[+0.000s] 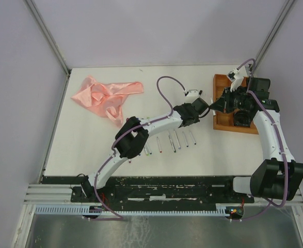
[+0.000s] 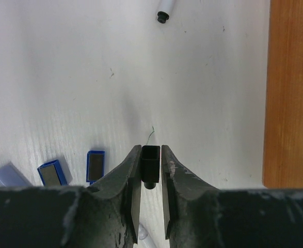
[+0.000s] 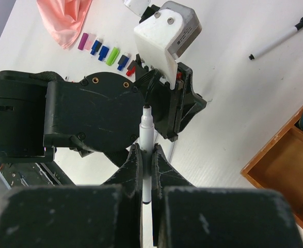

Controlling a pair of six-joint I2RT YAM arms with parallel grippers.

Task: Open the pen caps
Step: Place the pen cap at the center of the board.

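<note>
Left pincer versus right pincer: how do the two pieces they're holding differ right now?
The black cap in the left pincer is short and stubby; the white pen in the right pincer is long and slim. The black cap stays within its jaws; the white pen juts well past them, tip bare. Both are clamped between jaws.

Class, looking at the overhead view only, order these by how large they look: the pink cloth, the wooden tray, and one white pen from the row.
1. pink cloth and wooden tray: too alike to rank, since the right arm hides part of the tray.
2. white pen: clearly the smallest.
</note>
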